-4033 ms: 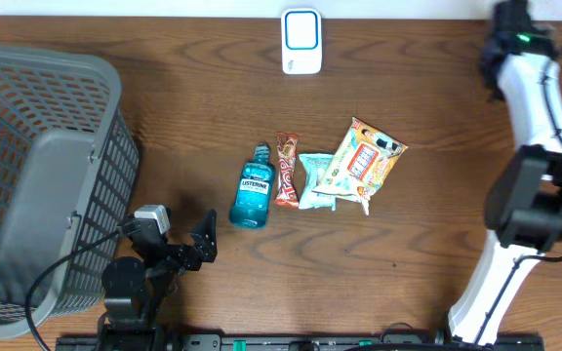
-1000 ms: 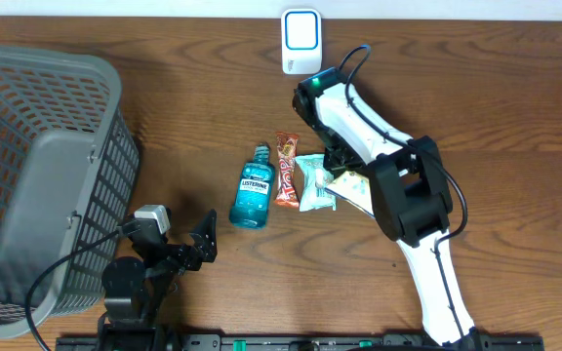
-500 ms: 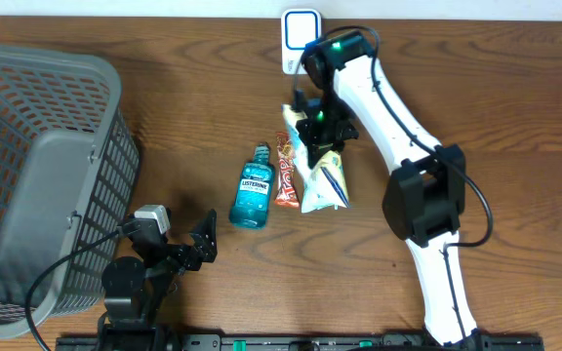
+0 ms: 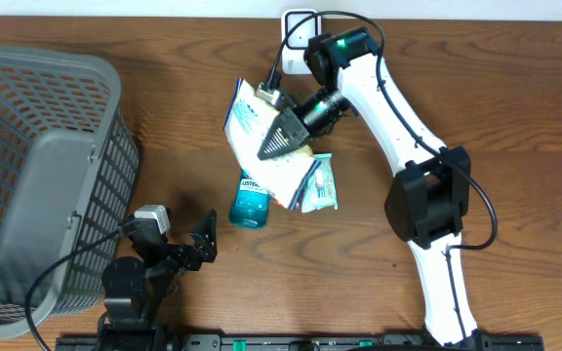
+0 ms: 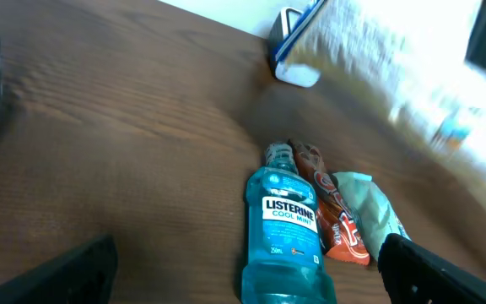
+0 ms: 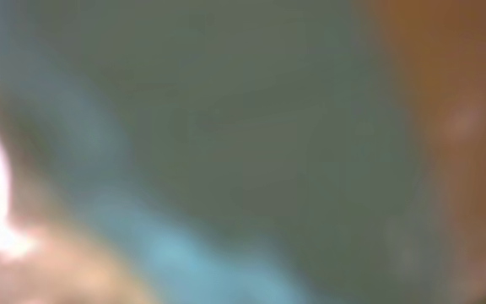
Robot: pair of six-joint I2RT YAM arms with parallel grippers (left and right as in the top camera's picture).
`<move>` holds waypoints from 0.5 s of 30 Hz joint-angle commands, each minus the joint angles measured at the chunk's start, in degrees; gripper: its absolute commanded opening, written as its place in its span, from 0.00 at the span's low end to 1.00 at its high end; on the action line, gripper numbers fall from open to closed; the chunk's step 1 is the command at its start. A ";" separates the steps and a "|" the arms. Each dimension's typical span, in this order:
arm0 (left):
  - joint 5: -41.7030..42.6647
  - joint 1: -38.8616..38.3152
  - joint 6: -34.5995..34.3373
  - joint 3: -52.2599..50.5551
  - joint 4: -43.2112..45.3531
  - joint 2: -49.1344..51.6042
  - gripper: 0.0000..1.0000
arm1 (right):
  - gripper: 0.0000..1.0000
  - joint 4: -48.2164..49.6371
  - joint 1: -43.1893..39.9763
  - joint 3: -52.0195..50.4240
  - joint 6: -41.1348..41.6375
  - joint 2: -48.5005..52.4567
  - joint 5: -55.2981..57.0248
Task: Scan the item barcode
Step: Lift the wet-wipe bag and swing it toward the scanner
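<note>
The right hand (image 4: 279, 136), clamped shut on the snack packet (image 4: 261, 136), holds it lifted above the desk (image 4: 476, 88) just short of the scanner (image 4: 301, 24), while the left hand (image 4: 179, 249) rests wide open and empty; the floppy packet could sag and hide its barcode.

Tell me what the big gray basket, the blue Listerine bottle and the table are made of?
The basket looks like molded plastic: matte gray, with a grid of holes in its walls. The Listerine bottle seems clear plastic; you can see blue liquid through it, and it wears a glossy label. The table shows brown wood grain, though it could be a printed wood-look surface.
</note>
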 commanded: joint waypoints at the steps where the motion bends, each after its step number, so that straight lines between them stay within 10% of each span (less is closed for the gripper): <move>1: 0.52 0.28 -0.11 0.22 -0.02 -0.13 0.98 | 0.01 -0.09 1.16 0.96 12.57 -1.79 -16.33; 15: 0.52 0.28 -0.11 0.22 -0.02 -0.13 0.98 | 0.01 -0.07 2.43 0.96 11.41 -1.79 -16.98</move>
